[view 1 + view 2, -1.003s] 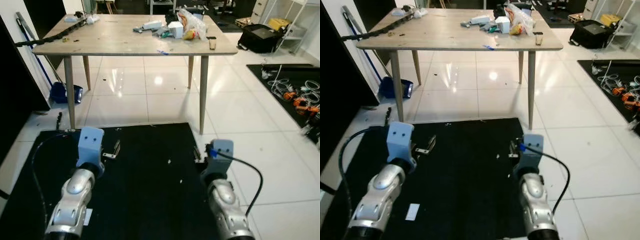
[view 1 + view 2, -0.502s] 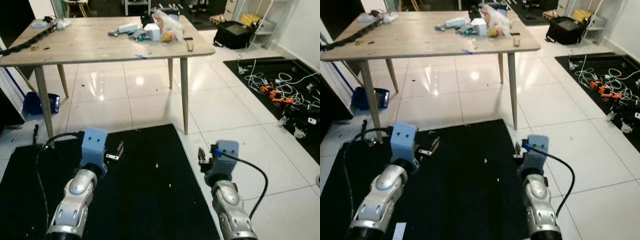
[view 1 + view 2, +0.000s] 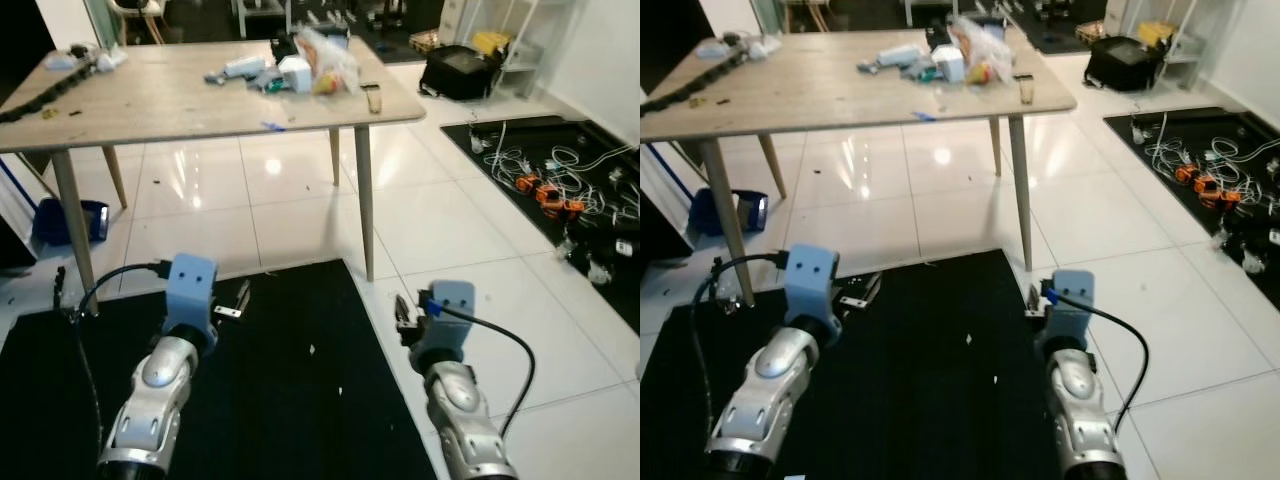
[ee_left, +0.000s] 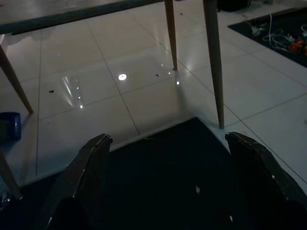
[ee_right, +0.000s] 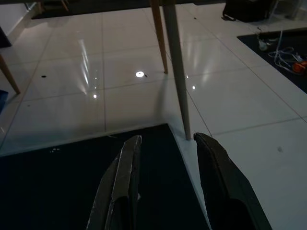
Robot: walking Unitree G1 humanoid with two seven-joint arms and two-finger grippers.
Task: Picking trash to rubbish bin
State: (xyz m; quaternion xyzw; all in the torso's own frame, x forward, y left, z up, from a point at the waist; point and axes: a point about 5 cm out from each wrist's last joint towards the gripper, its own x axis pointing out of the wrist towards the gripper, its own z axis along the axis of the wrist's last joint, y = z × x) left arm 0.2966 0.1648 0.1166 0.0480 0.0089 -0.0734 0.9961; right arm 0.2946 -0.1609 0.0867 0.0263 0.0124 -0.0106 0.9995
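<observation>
— Standing on the black mat (image 3: 290,400), short of the wooden table (image 3: 180,95). Trash pile (image 3: 300,68) up on the far side of the tabletop: clear plastic bag (image 3: 325,60), small white box (image 3: 295,72), scattered wrappers beside them.

— Grippers?

— Left gripper (image 4: 168,177) held high over the mat, at about tabletop height, fingers spread wide, empty. Right gripper (image 5: 168,187) likewise high, fingers parted a little, nothing between them.

— Handling of the bag?

— Probably light, soft, crinkly; likely to slip or sag. Best pinched at a bunched fold near the top, not the smooth side. Box looks stiffer; grasp across its narrow faces.

— Bin?

— Blue container (image 3: 65,220) on the floor past the table leg, possibly.
</observation>
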